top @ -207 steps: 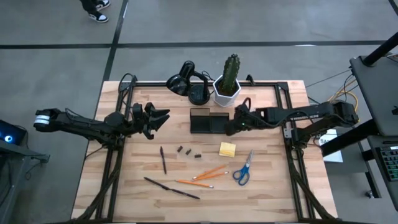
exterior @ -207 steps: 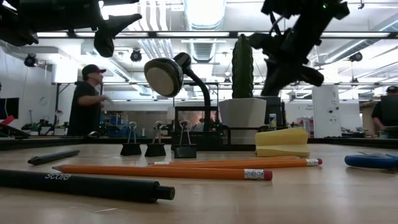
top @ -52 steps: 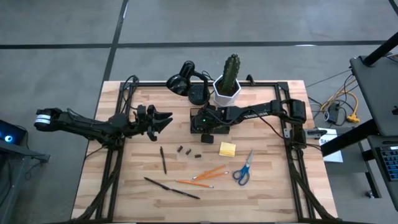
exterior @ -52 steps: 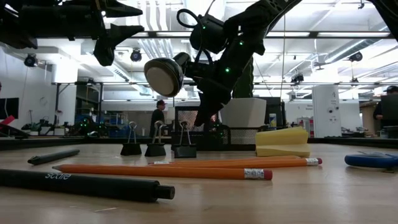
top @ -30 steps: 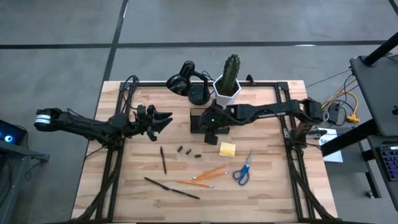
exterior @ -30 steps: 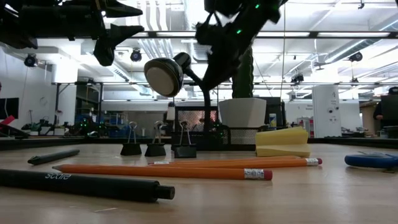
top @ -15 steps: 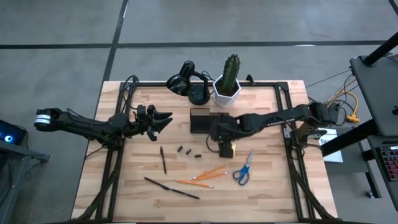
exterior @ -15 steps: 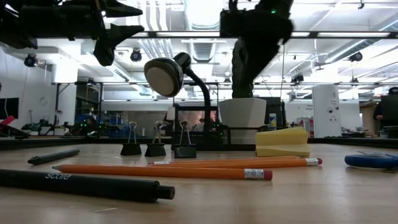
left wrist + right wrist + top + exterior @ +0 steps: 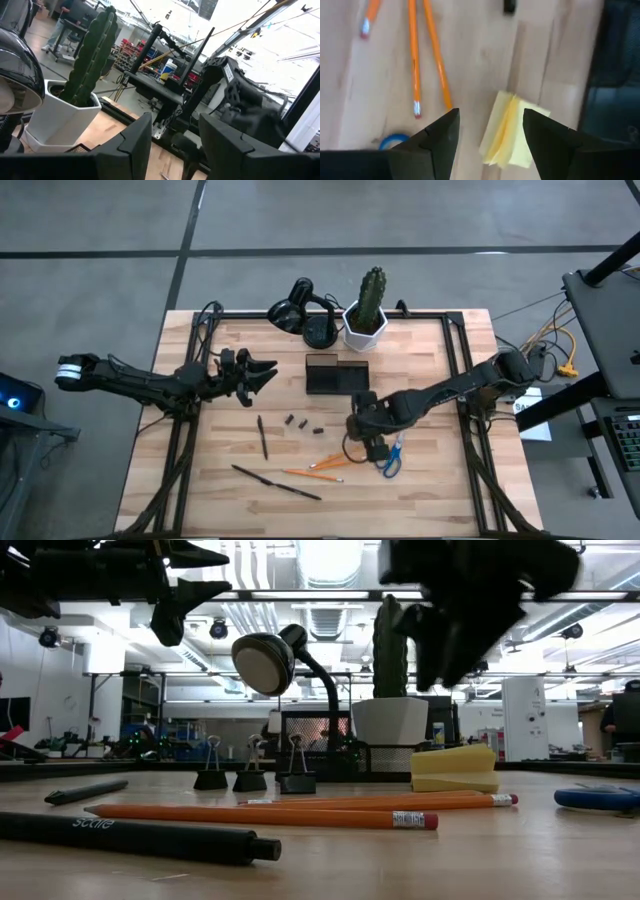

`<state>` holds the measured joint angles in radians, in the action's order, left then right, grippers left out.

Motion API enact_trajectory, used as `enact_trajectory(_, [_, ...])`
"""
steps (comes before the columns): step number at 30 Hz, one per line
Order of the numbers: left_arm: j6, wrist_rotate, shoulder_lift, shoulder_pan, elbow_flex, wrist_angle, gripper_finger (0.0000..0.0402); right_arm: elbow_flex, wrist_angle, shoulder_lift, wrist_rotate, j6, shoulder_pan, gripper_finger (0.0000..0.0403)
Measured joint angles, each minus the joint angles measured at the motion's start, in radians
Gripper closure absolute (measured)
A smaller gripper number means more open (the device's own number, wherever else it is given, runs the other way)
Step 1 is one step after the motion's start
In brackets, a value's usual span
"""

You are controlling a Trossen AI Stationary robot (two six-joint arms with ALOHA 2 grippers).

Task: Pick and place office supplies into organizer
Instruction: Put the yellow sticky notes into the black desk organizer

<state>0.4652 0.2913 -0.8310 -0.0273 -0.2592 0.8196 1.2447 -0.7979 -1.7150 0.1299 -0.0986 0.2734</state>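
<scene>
Right gripper [image 9: 372, 442] low over the middle of the table, fingers [image 9: 435, 135] spread wide with nothing between them, poised above the yellow sticky-note pad [image 9: 512, 132]. Pad lying flat on the wood, apart from both fingertips, just beside the orange pencils [image 9: 427, 55]. Blue-handled scissors [image 9: 392, 460] peeking out right next to the gripper in the high view. Black organizer [image 9: 336, 376] back near the white cactus pot [image 9: 365, 328] and the desk lamp [image 9: 300, 310], both compartments dark from above, contents hard to make out. Three small dark binder clips [image 9: 303, 423] in a row between the organizer and the pencils, standing upright in the low view. Two thin dark pens [image 9: 277, 482] toward the near left of the table, untouched. Left gripper [image 9: 262, 372] parked over the table's left side, held above the surface, fingers [image 9: 131, 145] parted and empty.
</scene>
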Motion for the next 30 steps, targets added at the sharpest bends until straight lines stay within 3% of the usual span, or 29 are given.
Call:
enact_trajectory(10, [0.000, 0.000, 0.000, 0.000, 0.000, -0.008, 0.0253, -0.173, 0.126, -0.001, 0.008, -0.113, -0.005, 0.0197])
enact_trajectory(16, [0.000, 0.000, 0.000, 0.001, 0.000, -0.008, 0.0253, -0.224, 0.151, -0.001, 0.136, -0.155, -0.009, 0.0197])
enact_trajectory(30, [0.000, 0.000, -0.010, 0.001, 0.000, -0.008, 0.0253, -0.299, 0.306, -0.001, 0.127, -0.125, -0.030, 0.0197])
